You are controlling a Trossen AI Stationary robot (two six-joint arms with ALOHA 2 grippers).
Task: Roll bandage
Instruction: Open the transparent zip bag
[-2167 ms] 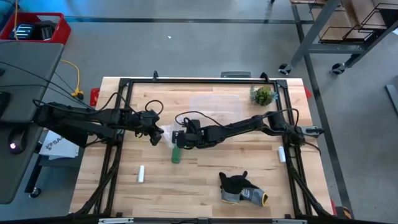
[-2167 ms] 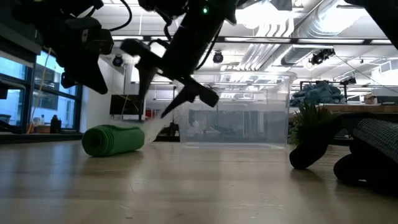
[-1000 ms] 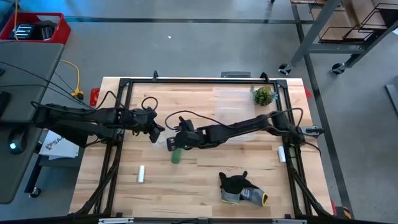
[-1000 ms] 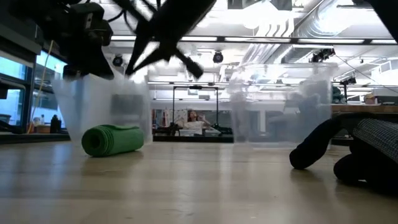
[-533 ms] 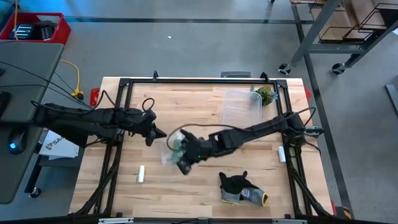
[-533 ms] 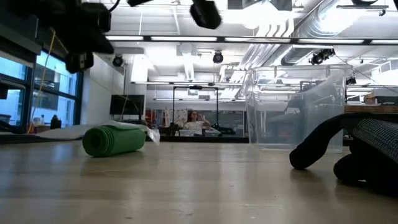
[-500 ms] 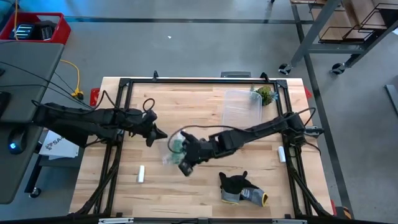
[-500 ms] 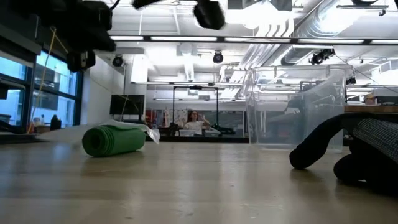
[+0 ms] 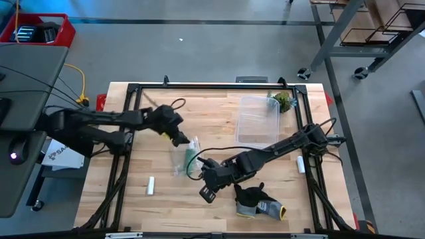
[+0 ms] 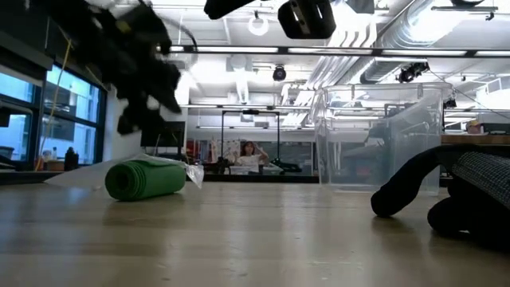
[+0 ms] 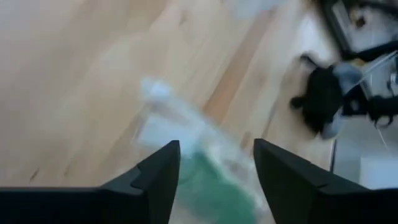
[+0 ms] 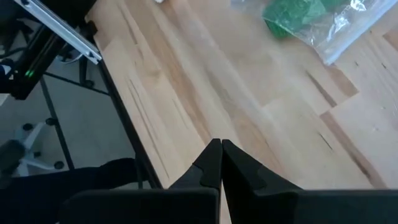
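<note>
The left pincer hangs over the middle of the wooden counter, its two dark fingers spread wide with nothing between them; in the left wrist view the gap between them frames the green roll and the crinkled clear plastic directly ahead, and whether a fingertip touches the plastic cannot be told. The right pincer sits lower toward the front of the counter, its fingers pressed together tip to tip and holding nothing, pointed down at bare wood near the counter's edge. The bandage is a bright green compact roll lying on its side on the counter, just beside the left pincer and between the two pincers in the high view. From the low view it reads as a tightly wound cylinder with its spiral end facing the camera. It lies in or on a clear plastic bag whose wrinkled edges spread out around it; the right wrist view shows the green roll under the shiny film. Well apart from it are a small white cylinder, a dark grey glove and a clear plastic tub.
</note>
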